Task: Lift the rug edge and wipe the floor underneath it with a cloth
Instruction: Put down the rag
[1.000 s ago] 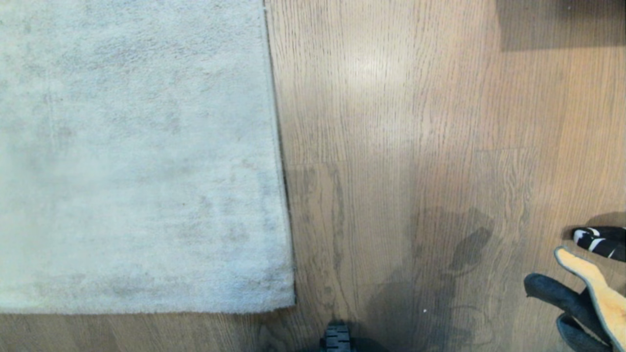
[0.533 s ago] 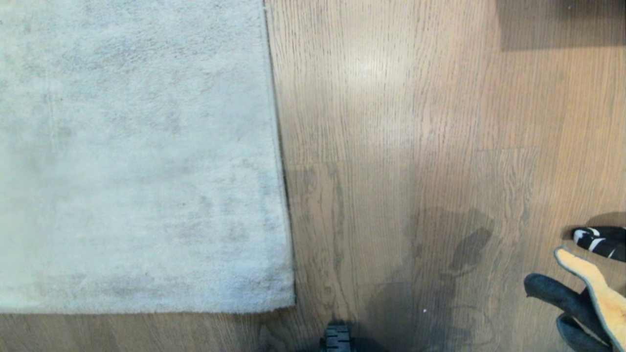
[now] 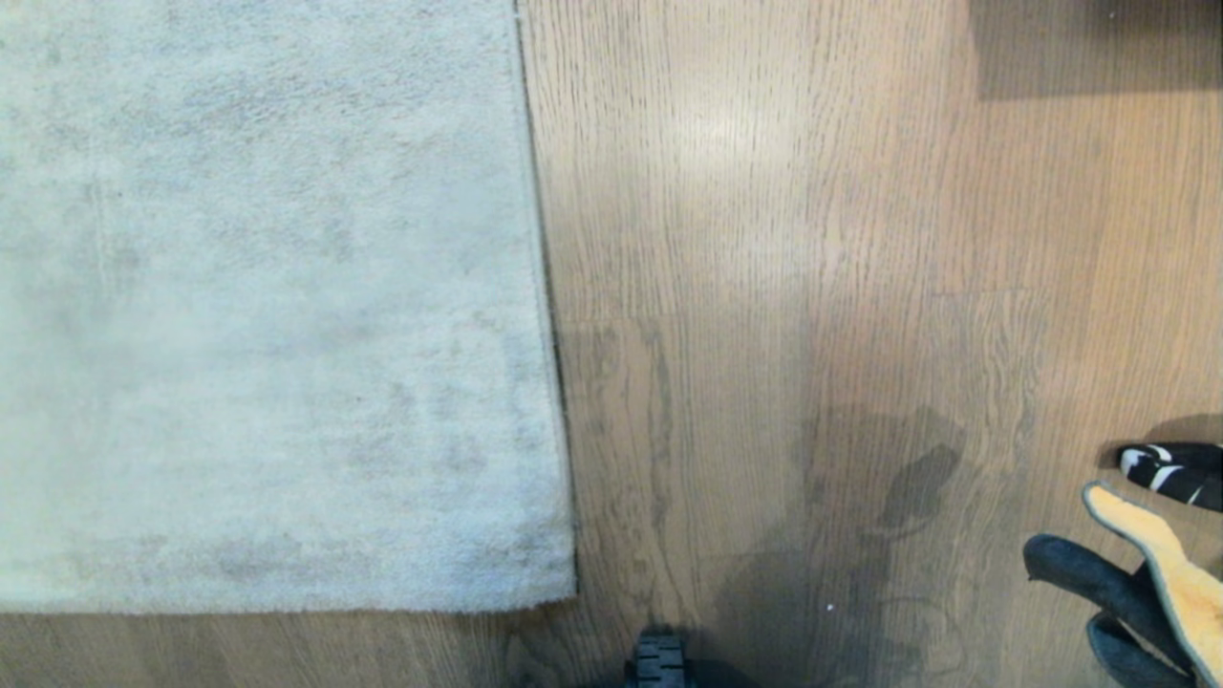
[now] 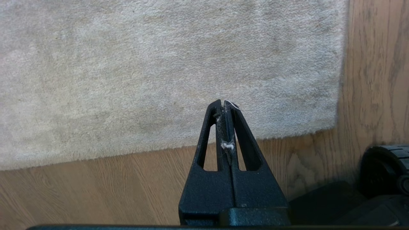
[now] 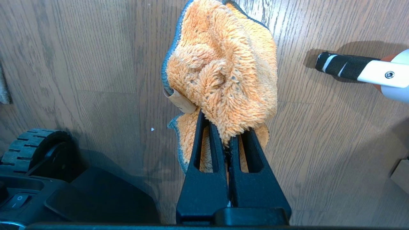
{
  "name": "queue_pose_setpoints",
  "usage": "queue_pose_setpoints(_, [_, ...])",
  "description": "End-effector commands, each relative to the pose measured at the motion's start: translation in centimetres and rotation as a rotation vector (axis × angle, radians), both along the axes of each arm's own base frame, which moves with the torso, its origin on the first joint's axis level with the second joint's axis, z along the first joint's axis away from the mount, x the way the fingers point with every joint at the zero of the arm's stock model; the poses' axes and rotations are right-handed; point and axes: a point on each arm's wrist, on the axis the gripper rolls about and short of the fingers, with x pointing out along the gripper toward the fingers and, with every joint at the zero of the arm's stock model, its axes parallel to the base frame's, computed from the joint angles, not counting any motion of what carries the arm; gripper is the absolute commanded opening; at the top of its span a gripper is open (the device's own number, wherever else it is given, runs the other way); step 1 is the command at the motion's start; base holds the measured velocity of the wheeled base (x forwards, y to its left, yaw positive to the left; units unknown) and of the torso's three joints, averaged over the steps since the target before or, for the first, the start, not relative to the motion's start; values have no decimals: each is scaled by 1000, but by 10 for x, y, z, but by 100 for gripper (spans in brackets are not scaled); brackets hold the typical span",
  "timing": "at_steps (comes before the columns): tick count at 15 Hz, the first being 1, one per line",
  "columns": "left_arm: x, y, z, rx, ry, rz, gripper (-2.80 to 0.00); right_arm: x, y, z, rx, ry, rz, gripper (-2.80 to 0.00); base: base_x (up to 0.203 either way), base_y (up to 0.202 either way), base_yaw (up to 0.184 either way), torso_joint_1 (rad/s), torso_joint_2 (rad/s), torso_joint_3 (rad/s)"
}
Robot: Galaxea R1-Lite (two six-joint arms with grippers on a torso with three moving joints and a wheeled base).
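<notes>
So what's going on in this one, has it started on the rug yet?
Not yet. The right claw is shut on the orange cloth, holding it over the wood floor to the robot's right. The left claw is shut and empty, poised over the near corner of the rug. The rug edge lies flat on the floor, so nothing is lifted or wiped. A black-and-white handle lies on the floor past the cloth.

Brown wood-grain planks of the floor (image 3: 860,239) run up the head view, with a soft patch of glare at about 12 o'clock. A dark rectangular shadow (image 3: 1094,48) sits at 1 o'clock, and blotchy grey shadows (image 3: 860,535) spread at 5 o'clock. A black-and-white handle (image 3: 1173,471) lies at 4 o'clock.
</notes>
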Motion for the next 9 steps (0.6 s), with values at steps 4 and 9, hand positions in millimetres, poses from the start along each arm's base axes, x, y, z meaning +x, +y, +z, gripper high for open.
queue_pose_setpoints(4, [0, 0, -1, -1, 1, -3, -280, 0, 0, 0, -1, 1, 0, -280, 0, 0, 0, 0, 0, 0])
queue_pose_setpoints(9, [0, -1, -2, -3, 8, -28, -280, 0, 0, 0, -1, 1, 0, -280, 0, 0, 0, 0, 0, 0])
